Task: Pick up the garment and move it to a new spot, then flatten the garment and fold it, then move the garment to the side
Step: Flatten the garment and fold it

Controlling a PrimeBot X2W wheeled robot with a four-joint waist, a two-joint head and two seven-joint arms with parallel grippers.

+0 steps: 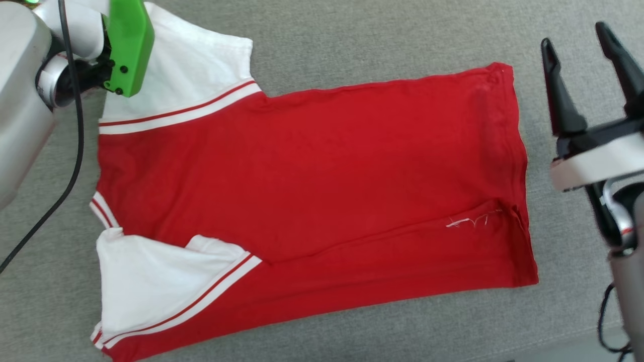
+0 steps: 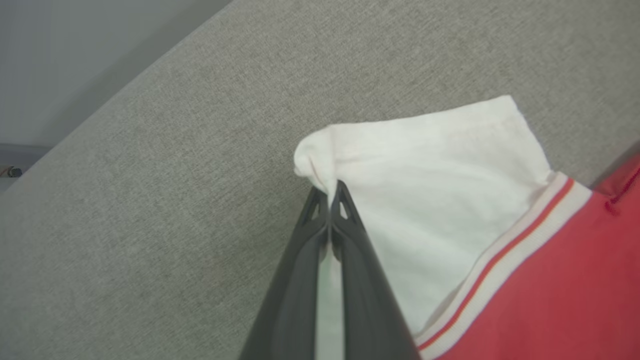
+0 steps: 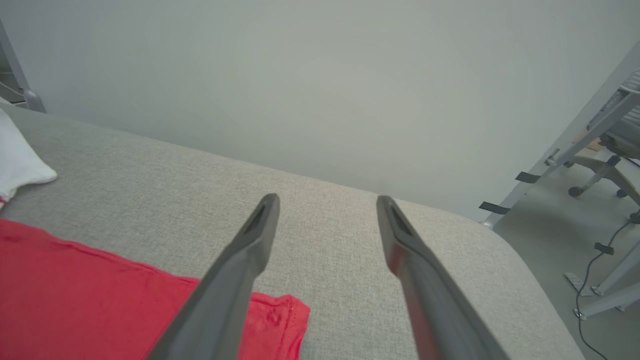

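Leftward, left gripper [image 2: 330, 192] fingers clench the garment [image 1: 302, 176] at its sleeve edge; right gripper [image 3: 326, 198] fingers spread over grey cushion [image 1: 352, 45].

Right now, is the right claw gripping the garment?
No, the right claw stands open and empty above the grey surface, clear of the garment.

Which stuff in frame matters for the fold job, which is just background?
Job: garment, spread on grey fabric surface; left gripper, shut on its white sleeve; right gripper, open, beside the hem.
Lying about: office chair, floor cable.
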